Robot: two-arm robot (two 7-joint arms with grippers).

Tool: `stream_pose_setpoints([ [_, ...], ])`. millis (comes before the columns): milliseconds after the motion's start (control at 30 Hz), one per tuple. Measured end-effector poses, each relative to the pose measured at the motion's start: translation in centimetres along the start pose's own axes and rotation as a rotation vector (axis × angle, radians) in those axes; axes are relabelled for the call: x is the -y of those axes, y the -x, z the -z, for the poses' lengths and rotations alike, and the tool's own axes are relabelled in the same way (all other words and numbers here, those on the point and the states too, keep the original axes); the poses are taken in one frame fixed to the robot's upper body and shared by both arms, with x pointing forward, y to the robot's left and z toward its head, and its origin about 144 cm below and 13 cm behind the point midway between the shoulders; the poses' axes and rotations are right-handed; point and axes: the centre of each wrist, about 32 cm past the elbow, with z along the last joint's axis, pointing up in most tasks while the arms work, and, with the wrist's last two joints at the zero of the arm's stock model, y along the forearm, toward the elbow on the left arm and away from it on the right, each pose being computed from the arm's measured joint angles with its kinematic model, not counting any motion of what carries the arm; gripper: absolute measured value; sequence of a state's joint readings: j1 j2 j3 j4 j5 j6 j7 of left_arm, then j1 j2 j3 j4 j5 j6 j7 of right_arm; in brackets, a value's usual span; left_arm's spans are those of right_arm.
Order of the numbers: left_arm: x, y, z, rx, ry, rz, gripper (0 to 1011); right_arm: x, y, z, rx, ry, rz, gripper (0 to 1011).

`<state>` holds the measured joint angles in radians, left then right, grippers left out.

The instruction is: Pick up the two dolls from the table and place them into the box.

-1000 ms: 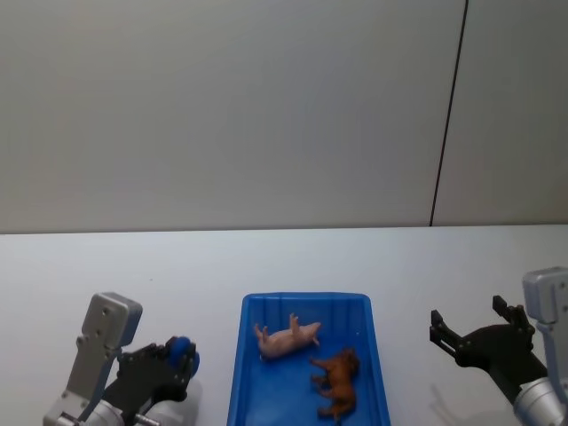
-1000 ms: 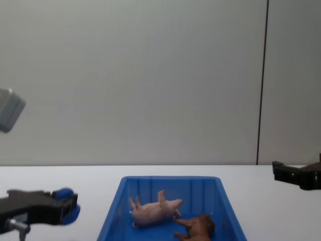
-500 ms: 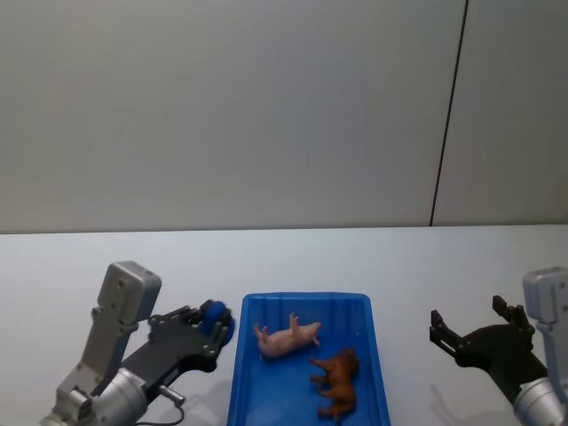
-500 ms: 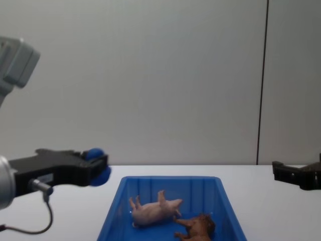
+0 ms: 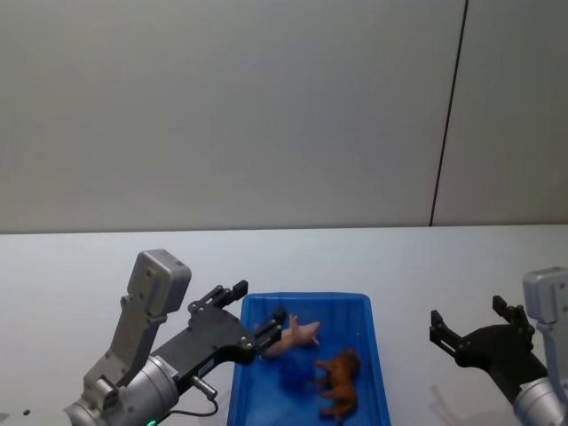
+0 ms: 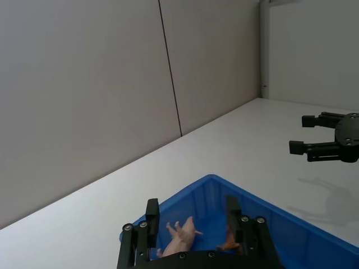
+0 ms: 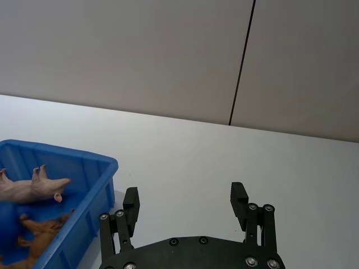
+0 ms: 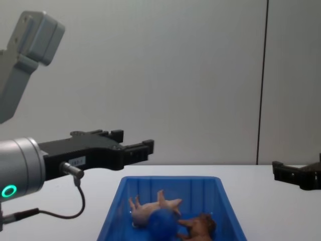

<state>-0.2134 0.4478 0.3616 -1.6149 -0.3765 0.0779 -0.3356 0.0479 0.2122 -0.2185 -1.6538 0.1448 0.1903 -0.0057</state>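
Observation:
The blue box (image 5: 306,299) stands on the white table (image 5: 89,266) front and centre. Inside it lie the two dolls, a pink pig (image 5: 291,338) and a brown shaggy animal (image 5: 338,382), both on their sides. A blue round-headed figure (image 8: 161,223) is still dropping between them into the box. My left gripper (image 5: 257,312) hovers open above the box's left rim with nothing between its fingers. In the chest view it (image 8: 134,140) hangs well above the box (image 8: 170,178). My right gripper (image 5: 469,315) stays open and empty over the table, right of the box.
A plain grey wall with a dark vertical seam (image 5: 448,115) stands behind the table. White tabletop stretches on both sides of the box and behind it.
My left gripper rose and moved right from beside the box to above its left rim, then opened. The blue figure left it and is still dropping into the box. The right arm stayed still.

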Motion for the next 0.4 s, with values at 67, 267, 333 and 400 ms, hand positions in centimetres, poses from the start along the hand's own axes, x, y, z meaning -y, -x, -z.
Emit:
stream_pose_setpoints([
  [67, 0.09, 0.06, -0.06, 0.0, 0.004, 0.007, 758, 0.0, 0.0, 0.0, 0.0, 0.0, 0.0, 1001],
  [267, 0.36, 0.24, -0.25, 0.001, 0.015, 0.027, 935, 0.0, 0.0, 0.0, 0.0, 0.0, 0.0, 1001],
  [333, 0.41, 0.28, -0.28, 0.001, 0.017, 0.03, 981, 0.0, 0.0, 0.0, 0.0, 0.0, 0.0, 1001],
  [400, 0.48, 0.31, -0.34, 0.001, 0.02, 0.035, 1003, 0.0, 0.0, 0.0, 0.0, 0.0, 0.0, 1001],
])
